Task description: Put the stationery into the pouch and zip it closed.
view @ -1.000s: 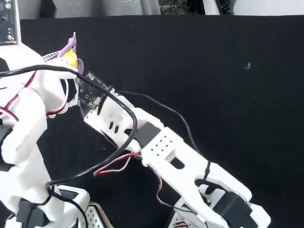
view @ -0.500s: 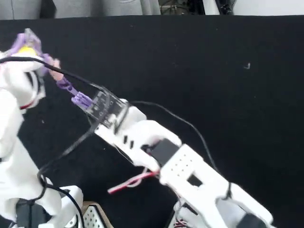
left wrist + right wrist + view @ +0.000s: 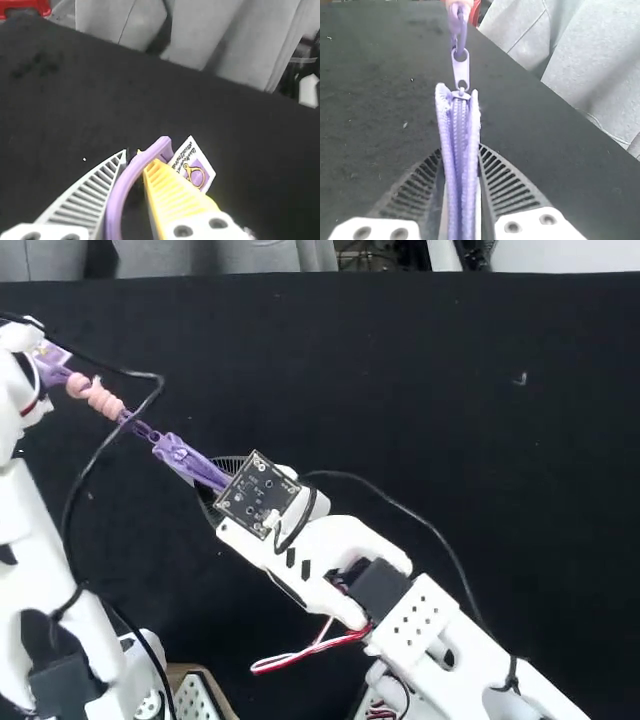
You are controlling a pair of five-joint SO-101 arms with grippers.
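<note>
Right wrist view: your right gripper (image 3: 460,152) is clamped on the pouch (image 3: 461,125), with the zip slider (image 3: 461,94) at the pouch's end. Beyond it, your left gripper (image 3: 134,165) pinches the pull strap (image 3: 150,149). Zipping looks done; next, release gently.

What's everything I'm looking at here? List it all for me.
pouch: one, purple, clamped in the right gripper
zip pull: one, purple, at the pouch's end
strap: one, purple, from zip pull to left gripper
charm: one, pink, on the strap
tag: one, white and purple, beside the left gripper
table: one, black, underneath
left gripper: one, grey and yellow, shut on the strap
right gripper: one, grey, shut on the pouch
</note>
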